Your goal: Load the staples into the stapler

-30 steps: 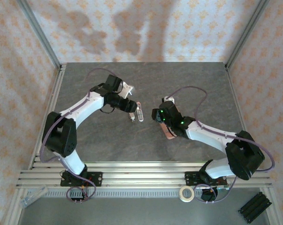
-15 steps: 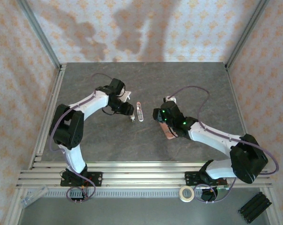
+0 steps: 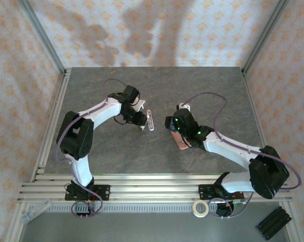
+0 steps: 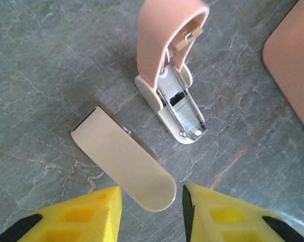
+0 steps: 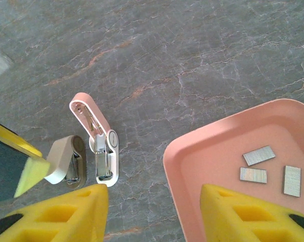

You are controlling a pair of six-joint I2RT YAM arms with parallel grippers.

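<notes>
Your left claw [image 4: 152,201] is spread, its fingers straddling the end of a cream rounded piece [image 4: 122,157] lying flat on the counter [image 4: 41,75]. The stapler [image 4: 178,106] lies just beyond, hinged open, channel up. Your right claw [image 5: 154,194] is spread wide over the pink tray [image 5: 192,166] rim. The staples [image 5: 259,155], three blocks, lie inside the tray.

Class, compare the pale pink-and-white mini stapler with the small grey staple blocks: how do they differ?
The pale pink-and-white mini stapler lies on the grey marbled table; the small grey metallic staple blocks lie inside the salmon-pink tray. The stapler is hinged open; the blocks are flat rectangles. The stapler is longer than any block. Both show silvery metal.
</notes>
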